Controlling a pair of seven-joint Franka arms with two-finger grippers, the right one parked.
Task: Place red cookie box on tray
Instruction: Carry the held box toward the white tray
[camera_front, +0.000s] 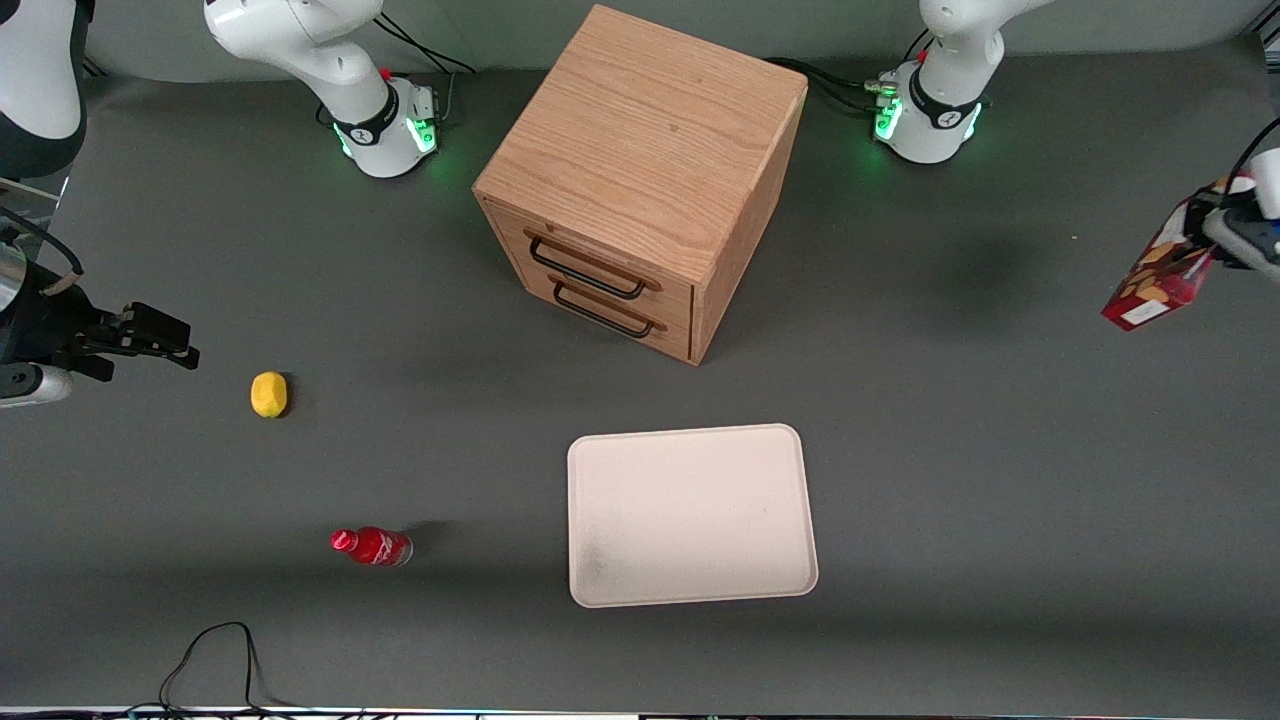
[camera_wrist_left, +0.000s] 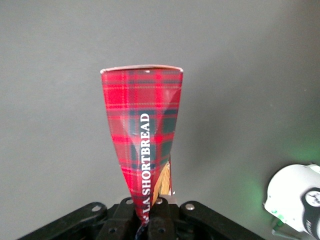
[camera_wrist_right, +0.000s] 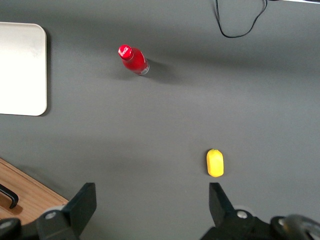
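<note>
The red cookie box (camera_front: 1158, 270) hangs tilted above the table at the working arm's end, well clear of the surface. My gripper (camera_front: 1212, 236) is shut on its upper end. In the left wrist view the box (camera_wrist_left: 142, 135) is a red tartan carton pinched flat between the fingers (camera_wrist_left: 159, 216), its free end pointing away from the gripper (camera_wrist_left: 149, 220). The cream-white tray (camera_front: 690, 514) lies flat with nothing on it, nearer the front camera than the wooden drawer cabinet and far from the held box.
A wooden two-drawer cabinet (camera_front: 640, 180) stands mid-table. A yellow lemon (camera_front: 268, 394) and a small red bottle (camera_front: 372, 546) lie toward the parked arm's end. A black cable (camera_front: 215, 655) loops at the front edge. The working arm's base (camera_front: 925, 115) sits near the cabinet.
</note>
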